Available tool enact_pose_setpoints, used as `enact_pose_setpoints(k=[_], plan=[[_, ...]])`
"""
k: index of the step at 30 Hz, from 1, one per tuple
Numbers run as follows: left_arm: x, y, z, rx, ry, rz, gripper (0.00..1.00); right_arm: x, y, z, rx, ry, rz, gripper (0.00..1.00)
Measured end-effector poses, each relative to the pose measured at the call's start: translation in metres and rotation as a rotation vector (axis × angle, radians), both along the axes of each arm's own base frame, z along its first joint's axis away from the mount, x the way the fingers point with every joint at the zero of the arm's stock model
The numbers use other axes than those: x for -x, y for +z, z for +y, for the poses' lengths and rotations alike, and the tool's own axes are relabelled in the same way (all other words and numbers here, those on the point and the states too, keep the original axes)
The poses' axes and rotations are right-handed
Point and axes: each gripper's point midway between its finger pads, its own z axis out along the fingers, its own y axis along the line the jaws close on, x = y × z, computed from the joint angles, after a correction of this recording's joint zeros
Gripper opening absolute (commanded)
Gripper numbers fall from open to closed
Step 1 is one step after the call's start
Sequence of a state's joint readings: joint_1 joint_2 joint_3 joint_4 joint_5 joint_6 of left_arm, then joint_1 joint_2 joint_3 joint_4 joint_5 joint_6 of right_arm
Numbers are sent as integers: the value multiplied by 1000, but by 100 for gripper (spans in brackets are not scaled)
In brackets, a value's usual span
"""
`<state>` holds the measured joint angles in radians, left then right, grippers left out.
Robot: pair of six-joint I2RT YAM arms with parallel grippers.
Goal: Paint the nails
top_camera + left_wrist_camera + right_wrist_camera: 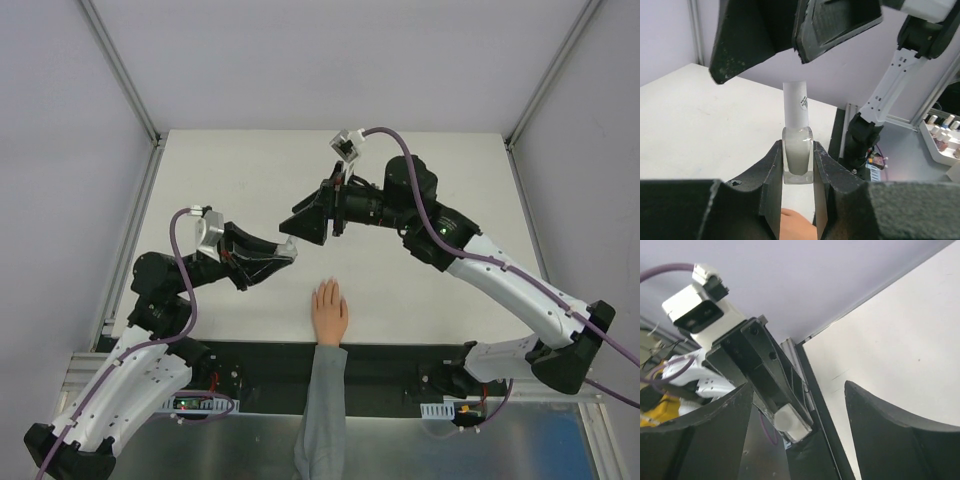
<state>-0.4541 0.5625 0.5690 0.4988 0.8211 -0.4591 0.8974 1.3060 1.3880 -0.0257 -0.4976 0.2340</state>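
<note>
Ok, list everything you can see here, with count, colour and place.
peach mannequin hand: one, flesh-coloured, table's near edge, centre; nails too small to make out
grey fabric sleeve: one, grey, trailing off the near edge
clear glass polish bottle with white cap: one, pale contents, upright in the left gripper
small bottles on a white rack: several, mixed colours, beside the table
white table: one, white, under both arms
left gripper: one, black, shut on the bottle
right gripper: one, black, open, over the cap

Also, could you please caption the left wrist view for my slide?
Left gripper clamps the bottle upright while the open right gripper hovers just above its white cap.
</note>
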Motion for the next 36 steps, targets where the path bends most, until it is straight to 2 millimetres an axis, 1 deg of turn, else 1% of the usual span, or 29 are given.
enact_pose_setpoints(k=[3,6,8,11,12,13,15,17,18,20,21,22,26,28,30,31,34,36], plan=[[-8,-5,1,-16,43,2,0,-5,2,-1,53,-110,10,68],[-19,-5,6,-15,111,4,0,-5,4,1,107,-209,11,65],[-25,-5,9,-14,157,0,0,-6,4,4,135,-269,13,61],[-31,-1,15,-4,216,-20,0,-8,-7,10,175,-334,26,53],[-32,0,16,0,227,-25,0,-11,-12,12,194,-353,34,50],[-34,1,17,3,237,-26,0,-15,-19,14,213,-375,41,49],[-36,2,18,5,250,-25,0,-22,-30,20,241,-406,54,41],[-38,-2,19,-4,260,-8,0,-26,-35,27,250,-424,59,34],[-39,-3,19,-7,265,-1,0,-27,-37,29,256,-432,59,27],[-41,-5,19,-9,270,6,0,-27,-38,33,256,-439,60,18],[-41,-5,19,-10,271,9,0,-26,-37,34,256,-438,59,8],[-41,-5,19,-9,275,9,0,-26,-37,35,255,-440,56,2],[-42,-3,21,1,285,17,0,-27,-35,37,246,-438,44,0],[-40,-3,20,6,275,29,0,-24,-35,35,238,-415,6,1],[-34,-5,16,7,230,53,0,-18,-37,30,226,-337,-40,1],[-30,-5,13,8,197,63,0,-11,-37,29,211,-268,-64,0],[-10,2,3,37,60,92,0,17,-30,19,112,59,-136,0],[2,6,-2,55,-20,107,0,31,-25,14,67,203,-179,1]])
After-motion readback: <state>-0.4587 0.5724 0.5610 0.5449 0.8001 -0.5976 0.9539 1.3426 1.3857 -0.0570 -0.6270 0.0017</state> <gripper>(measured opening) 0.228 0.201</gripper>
